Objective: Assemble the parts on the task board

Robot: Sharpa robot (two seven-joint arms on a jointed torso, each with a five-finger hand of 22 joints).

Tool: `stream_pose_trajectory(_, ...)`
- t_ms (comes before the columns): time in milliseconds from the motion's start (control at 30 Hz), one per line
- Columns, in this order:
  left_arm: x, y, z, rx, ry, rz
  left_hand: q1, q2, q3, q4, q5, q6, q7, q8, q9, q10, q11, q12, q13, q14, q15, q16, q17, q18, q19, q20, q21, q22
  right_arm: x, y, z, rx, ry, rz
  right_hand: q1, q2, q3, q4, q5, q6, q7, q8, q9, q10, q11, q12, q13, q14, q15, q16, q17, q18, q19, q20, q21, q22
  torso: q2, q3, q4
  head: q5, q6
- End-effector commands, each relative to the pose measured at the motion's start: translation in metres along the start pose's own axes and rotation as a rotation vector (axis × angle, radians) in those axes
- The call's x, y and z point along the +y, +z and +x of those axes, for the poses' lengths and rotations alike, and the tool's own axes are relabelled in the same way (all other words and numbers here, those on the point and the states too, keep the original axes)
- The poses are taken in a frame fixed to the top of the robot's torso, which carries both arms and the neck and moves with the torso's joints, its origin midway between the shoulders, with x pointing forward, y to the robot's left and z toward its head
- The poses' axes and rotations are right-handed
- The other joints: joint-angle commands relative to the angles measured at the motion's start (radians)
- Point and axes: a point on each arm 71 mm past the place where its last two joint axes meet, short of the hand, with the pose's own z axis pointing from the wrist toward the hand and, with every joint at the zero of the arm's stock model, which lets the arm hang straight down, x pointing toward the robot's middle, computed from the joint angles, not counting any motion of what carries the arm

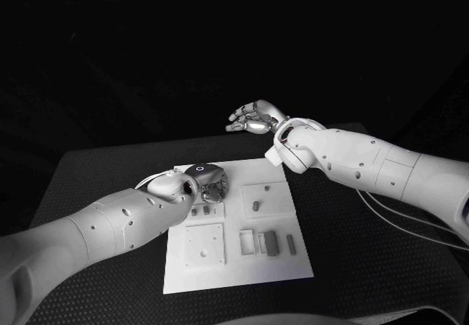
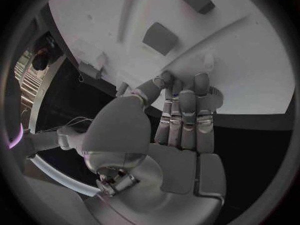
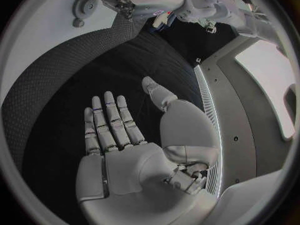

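Note:
The white task board (image 1: 293,264) lies in the middle of the black table. Several grey parts are on it: a small peg (image 1: 254,205) and upright blocks (image 1: 265,240) in the near row. My left hand (image 1: 205,183) is low over the board's far left corner. Its fingers (image 2: 187,110) are curled in toward the thumb with their tips at the board (image 2: 250,55), near two grey blocks (image 2: 160,38), and it holds nothing. My right hand (image 1: 256,116) is raised beyond the board's far edge, its fingers (image 3: 109,122) spread and empty.
The black table (image 1: 371,271) extends around the board on all sides. My right forearm (image 1: 352,159) crosses above the board's far right corner, with cables (image 1: 400,220) hanging under it. My left forearm (image 1: 108,223) lies over the table left of the board.

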Motion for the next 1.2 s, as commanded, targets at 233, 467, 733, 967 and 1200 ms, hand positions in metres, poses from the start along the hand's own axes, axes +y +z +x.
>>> stream_pose_trajectory(233, 0.000, -0.003, 0.013, 0.052, -0.001, 0.006, 0.001, 0.012, 0.012, 0.001, -0.002, 0.020, -0.006, 0.011, 0.002, 0.024, -0.004, -0.005, 0.004, 0.022, -0.006, 0.007, 0.003, 0.047, 0.017, -0.003, 0.006, 0.007, 0.001, 0.000, 0.001, 0.011, 0.000, -0.013, -0.002, 0.008, -0.001, -0.002, -0.002, -0.004, 0.042, 0.007, -0.002, 0.006, 0.001, -0.006, -0.002, -0.005, 0.001, -0.002, -0.001, -0.006, 0.004, -0.001, -0.006, 0.002, 0.000, 0.0005, -0.0009, 0.001, 0.000)
stream_pose_trajectory(467, 0.002, -0.006, 0.010, -0.001, -0.037, 0.017, -0.007, 0.026, 0.015, 0.002, -0.001, 0.030, -0.010, 0.015, 0.002, 0.036, -0.009, -0.010, 0.005, 0.030, -0.010, 0.007, 0.005, 0.045, 0.025, -0.008, 0.006, 0.012, 0.001, 0.000, 0.001, 0.009, -0.001, -0.012, -0.002, 0.008, -0.001, -0.001, -0.002, -0.004, 0.042, 0.007, -0.002, 0.007, 0.001, -0.006, -0.002, -0.005, 0.001, -0.002, -0.002, -0.006, 0.004, -0.001, -0.006, 0.002, 0.000, 0.0009, -0.0005, 0.001, 0.004)
stream_pose_trajectory(733, 0.004, -0.009, 0.001, -0.061, -0.084, 0.016, -0.013, 0.041, 0.022, 0.003, -0.002, 0.037, -0.012, 0.018, 0.002, 0.045, -0.012, -0.015, 0.007, 0.038, -0.014, 0.006, 0.006, 0.044, 0.033, -0.012, 0.005, 0.016, -0.001, -0.001, -0.002, 0.006, -0.003, -0.009, -0.002, 0.008, -0.001, -0.001, -0.002, -0.004, 0.042, 0.007, -0.002, 0.007, 0.001, -0.006, -0.003, -0.005, 0.001, -0.001, -0.002, -0.006, 0.004, -0.001, -0.006, 0.002, -0.002, 0.0009, 0.0010, 0.003, 0.009)
stream_pose_trajectory(967, 0.006, -0.012, -0.015, -0.073, -0.123, 0.001, -0.016, 0.040, 0.024, 0.002, -0.003, 0.037, -0.012, 0.018, 0.001, 0.046, -0.012, -0.017, 0.007, 0.039, -0.014, 0.005, 0.007, 0.043, 0.034, -0.013, 0.004, 0.017, -0.002, -0.002, -0.003, 0.006, -0.004, -0.006, -0.002, 0.008, -0.001, -0.002, -0.002, -0.004, 0.042, 0.007, -0.002, 0.007, 0.001, -0.006, -0.003, -0.005, 0.001, -0.001, -0.002, -0.006, 0.004, -0.001, -0.007, 0.002, -0.001, -0.0008, 0.0019, 0.004, 0.013)
stream_pose_trajectory(1200, 0.012, -0.018, -0.029, -0.080, -0.130, -0.013, -0.017, 0.039, 0.024, 0.002, -0.005, 0.037, -0.012, 0.018, 0.001, 0.047, -0.013, -0.019, 0.007, 0.040, -0.014, 0.004, 0.007, 0.043, 0.035, -0.013, 0.004, 0.018, -0.002, -0.003, -0.004, 0.004, -0.005, -0.004, -0.002, 0.007, -0.001, -0.002, -0.002, -0.004, 0.042, 0.007, -0.003, 0.007, 0.001, -0.006, -0.004, -0.005, 0.001, -0.001, -0.002, -0.006, 0.004, -0.001, -0.007, 0.003, -0.002, -0.0013, 0.0027, 0.008, 0.015)
